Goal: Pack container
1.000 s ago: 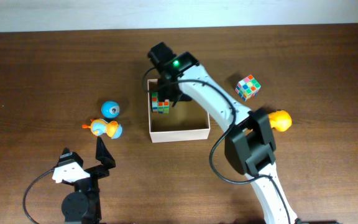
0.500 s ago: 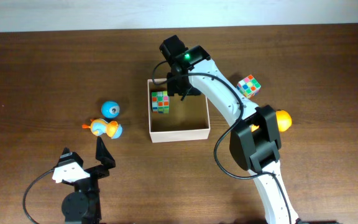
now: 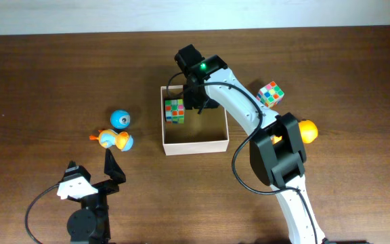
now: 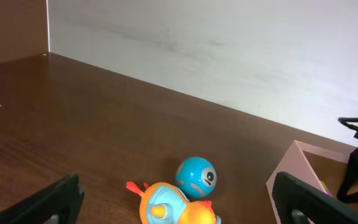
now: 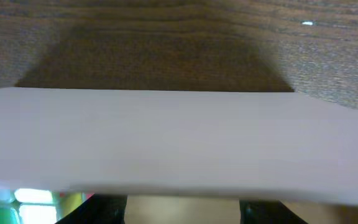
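The container (image 3: 195,146) is a square white-walled box with a tan floor at the table's middle. A multicoloured puzzle cube (image 3: 175,110) lies in its back left corner. My right gripper (image 3: 200,106) is part shut and empty inside the box just right of that cube; its wrist view shows the white container wall (image 5: 179,143) close up and the cube's edge (image 5: 30,198). My left gripper (image 3: 112,166) is open and empty at the front left, facing an orange-and-blue duck toy (image 4: 176,208) and a blue ball (image 4: 196,177).
A second puzzle cube (image 3: 270,95) and an orange toy (image 3: 306,130) lie right of the box. The duck (image 3: 116,139) and blue ball (image 3: 120,119) lie left of it. The box corner (image 4: 291,171) shows at the right of the left wrist view.
My right gripper closed a little beside the puzzle cube in the box's back left corner and moved a little to the right of it. The left arm has not moved.
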Controlling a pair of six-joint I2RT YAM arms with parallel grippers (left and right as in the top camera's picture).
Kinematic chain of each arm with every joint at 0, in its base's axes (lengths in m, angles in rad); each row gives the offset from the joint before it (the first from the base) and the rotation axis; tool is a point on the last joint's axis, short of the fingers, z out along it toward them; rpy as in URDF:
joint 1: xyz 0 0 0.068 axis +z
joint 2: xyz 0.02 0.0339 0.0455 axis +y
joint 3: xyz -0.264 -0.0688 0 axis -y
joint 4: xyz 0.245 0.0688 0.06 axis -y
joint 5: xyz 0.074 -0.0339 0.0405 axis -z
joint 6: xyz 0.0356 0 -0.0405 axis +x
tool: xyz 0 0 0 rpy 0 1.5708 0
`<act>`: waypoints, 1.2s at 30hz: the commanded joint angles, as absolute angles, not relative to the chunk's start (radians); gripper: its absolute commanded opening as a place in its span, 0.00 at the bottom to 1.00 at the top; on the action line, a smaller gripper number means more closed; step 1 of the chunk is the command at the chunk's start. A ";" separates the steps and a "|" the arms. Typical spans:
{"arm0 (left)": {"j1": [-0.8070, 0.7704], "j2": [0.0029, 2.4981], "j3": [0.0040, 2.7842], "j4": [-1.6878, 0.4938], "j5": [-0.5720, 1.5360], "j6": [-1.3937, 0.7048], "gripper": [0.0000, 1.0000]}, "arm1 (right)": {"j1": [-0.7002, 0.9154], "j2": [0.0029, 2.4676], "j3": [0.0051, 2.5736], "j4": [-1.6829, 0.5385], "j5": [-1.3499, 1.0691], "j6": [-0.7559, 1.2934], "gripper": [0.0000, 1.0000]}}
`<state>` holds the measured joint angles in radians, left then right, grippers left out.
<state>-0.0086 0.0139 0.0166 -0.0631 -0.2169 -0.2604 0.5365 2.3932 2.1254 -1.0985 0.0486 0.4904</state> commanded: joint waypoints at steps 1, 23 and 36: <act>-0.004 0.006 0.010 -0.061 -0.224 -0.245 0.99 | 0.546 2.383 2.111 -1.094 0.060 0.487 0.52; -0.004 0.006 0.010 -0.061 -0.224 -0.245 0.99 | 0.607 2.383 2.111 -1.058 0.064 0.486 0.52; -0.004 0.006 0.010 -0.061 -0.224 -0.245 0.99 | 0.590 2.383 2.115 -1.081 0.119 0.460 0.53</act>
